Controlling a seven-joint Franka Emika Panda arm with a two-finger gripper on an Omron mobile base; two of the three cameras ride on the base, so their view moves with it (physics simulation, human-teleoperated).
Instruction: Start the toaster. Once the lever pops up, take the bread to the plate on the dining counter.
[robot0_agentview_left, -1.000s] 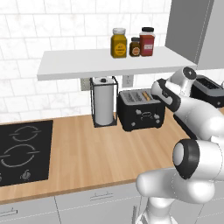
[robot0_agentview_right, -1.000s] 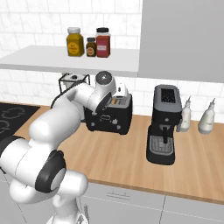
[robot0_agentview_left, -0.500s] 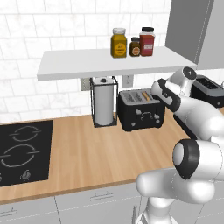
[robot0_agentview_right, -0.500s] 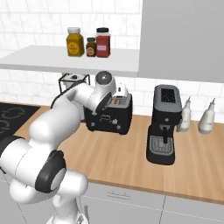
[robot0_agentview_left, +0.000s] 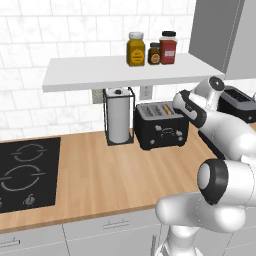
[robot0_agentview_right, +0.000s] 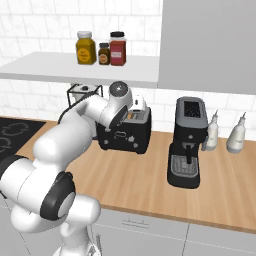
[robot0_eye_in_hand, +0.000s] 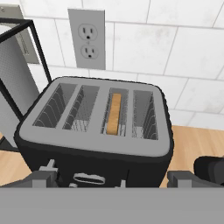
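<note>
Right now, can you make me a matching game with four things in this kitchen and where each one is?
Things:
1. bread
2. yellow jar
3. paper towel roll
4. coffee machine

Places:
A. in a black wire holder beside the toaster
B. on the white shelf
C. down in a toaster slot
D. on the wood counter next to two white bottles

Pairs: 1-C, 2-B, 3-A, 4-D

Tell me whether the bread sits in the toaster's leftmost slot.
No. The bread stands in the third slot from the left of the toaster.
</note>
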